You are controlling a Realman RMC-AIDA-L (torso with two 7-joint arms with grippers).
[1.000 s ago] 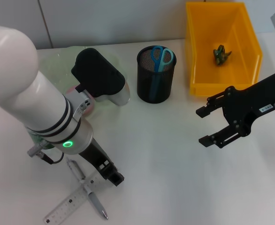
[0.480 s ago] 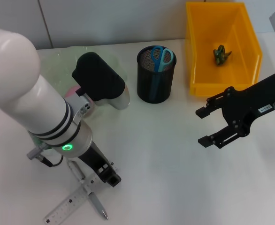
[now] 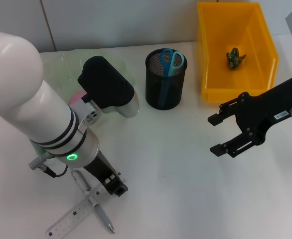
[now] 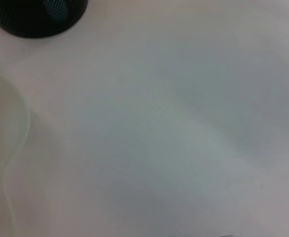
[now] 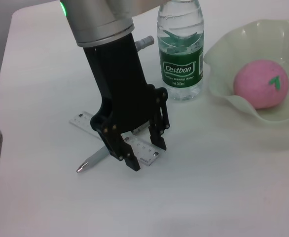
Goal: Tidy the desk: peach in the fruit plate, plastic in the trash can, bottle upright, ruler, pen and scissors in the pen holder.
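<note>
My left gripper (image 3: 115, 185) (image 5: 145, 152) is down at the table, open, with its fingers standing either side of one end of the clear ruler (image 3: 70, 217) (image 5: 87, 123). The silver pen (image 3: 97, 205) (image 5: 93, 160) lies across the ruler beside it. In the right wrist view the bottle (image 5: 180, 52) stands upright, and the pink peach (image 5: 261, 84) rests in the pale green fruit plate (image 5: 233, 49). The blue scissors (image 3: 172, 60) stand in the black mesh pen holder (image 3: 165, 85). Green plastic (image 3: 234, 57) lies in the yellow trash can (image 3: 212, 74). My right gripper (image 3: 223, 133) hovers open at the right, holding nothing.
The left arm's white body (image 3: 41, 114) covers most of the fruit plate (image 3: 69, 59) and the bottle in the head view. The left wrist view shows bare white table (image 4: 159, 128) and the pen holder's rim (image 4: 33, 22). Open table lies between the two arms.
My left gripper has shifted slightly left over the ruler's end. The right arm and all other things have stayed put.
</note>
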